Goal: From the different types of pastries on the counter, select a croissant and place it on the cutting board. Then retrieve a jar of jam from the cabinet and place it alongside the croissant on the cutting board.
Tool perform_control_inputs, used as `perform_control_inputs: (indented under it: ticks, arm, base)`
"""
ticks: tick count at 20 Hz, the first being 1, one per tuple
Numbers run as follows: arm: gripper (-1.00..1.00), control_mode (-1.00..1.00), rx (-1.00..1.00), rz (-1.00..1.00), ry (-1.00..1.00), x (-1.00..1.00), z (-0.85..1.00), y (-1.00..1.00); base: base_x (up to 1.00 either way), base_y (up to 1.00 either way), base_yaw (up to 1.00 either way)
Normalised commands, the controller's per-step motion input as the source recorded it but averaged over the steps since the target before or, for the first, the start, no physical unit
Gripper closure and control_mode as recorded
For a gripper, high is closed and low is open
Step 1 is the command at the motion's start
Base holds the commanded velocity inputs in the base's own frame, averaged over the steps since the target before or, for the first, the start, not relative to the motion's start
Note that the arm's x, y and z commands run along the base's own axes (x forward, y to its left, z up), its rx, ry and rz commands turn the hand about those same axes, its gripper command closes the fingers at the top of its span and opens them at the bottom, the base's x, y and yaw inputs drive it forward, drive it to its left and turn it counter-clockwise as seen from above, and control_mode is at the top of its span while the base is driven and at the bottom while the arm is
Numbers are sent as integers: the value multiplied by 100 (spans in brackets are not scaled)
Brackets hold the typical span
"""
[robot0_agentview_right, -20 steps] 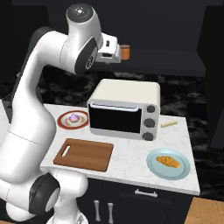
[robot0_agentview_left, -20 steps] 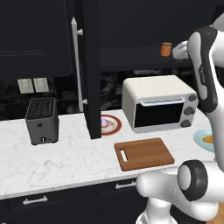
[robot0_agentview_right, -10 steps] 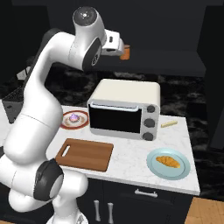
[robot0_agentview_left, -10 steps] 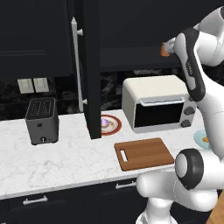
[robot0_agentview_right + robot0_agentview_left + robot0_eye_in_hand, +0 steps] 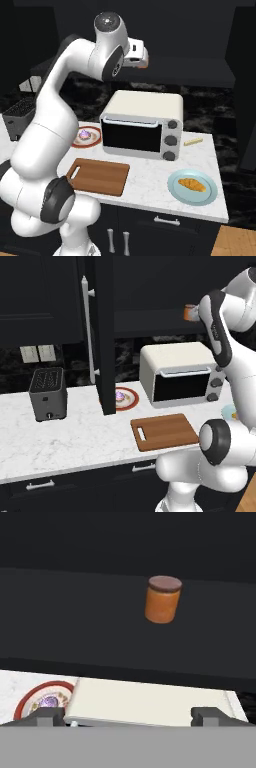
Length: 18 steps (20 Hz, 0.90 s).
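Standing on the white marble counter [image 5: 75,438] are one dark toaster [image 5: 47,393], one red-rimmed plate [image 5: 131,400] with a pink-frosted pastry [image 5: 84,134], one cutting board [image 5: 165,431], bare, and one white toaster oven [image 5: 141,124], the landmark. Left of the oven hangs the open black cabinet door [image 5: 104,336]; right of it, one croissant [image 5: 192,184] lies on a blue plate [image 5: 176,192]. Above the oven, one jar of jam [image 5: 163,599] stands on a dark shelf [image 5: 75,622]. The gripper [image 5: 130,714] faces the jar from short of it, jaws wide apart, grasping nothing.

text: none legible | labels: none | brands: none | numbers: none | signs: none
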Motion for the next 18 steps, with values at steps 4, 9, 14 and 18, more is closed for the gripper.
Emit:
perform_control_inputs:
  ticks: [4,9,14,18]
  arm:
    - [-100,-100,0,0,0,65,19,-12]
    - [-100,-100,0,1,0,89,18,-39]
    - [-100,-100,0,1,5,28,0,0]
    - [-100,-100,0,0,10,61,0,0]
  base:
    - [0,0,0]
    - [0,0,0]
    - [0,0,0]
    - [0,0,0]
